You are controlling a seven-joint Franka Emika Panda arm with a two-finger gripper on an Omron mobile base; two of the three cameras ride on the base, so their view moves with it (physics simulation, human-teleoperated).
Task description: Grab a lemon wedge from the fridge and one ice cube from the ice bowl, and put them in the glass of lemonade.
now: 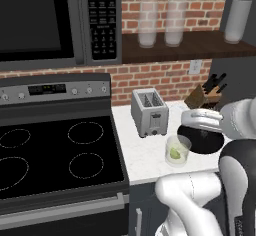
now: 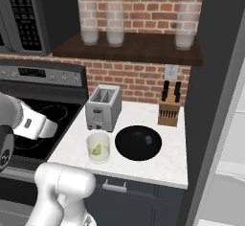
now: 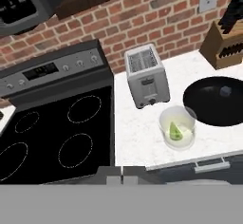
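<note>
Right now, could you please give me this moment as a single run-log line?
lemon wedge: in glass of lemonade | ice bowl: beside glass, one cube visible | gripper: shut, nothing seen held | next: ice cube

A red brick wall (image 2: 139, 79) backs the kitchen, with a pale outlet plate (image 2: 171, 71) set into it at about one o'clock from the toaster (image 2: 103, 107). A dark wooden shelf (image 2: 129, 48) runs across the brick and carries three tall frosted glasses (image 2: 115, 24). A microwave (image 1: 50, 20) with a dark keypad hangs above a black glass-top stove (image 1: 55, 155) — four burner rings marked on it, knobs along a silver control panel. At three o'clock from the stove lies a white marbled counter (image 2: 162, 165) over dark cabinet fronts with a silver handle; a wooden knife block (image 2: 170, 110) stands at its back.
</note>
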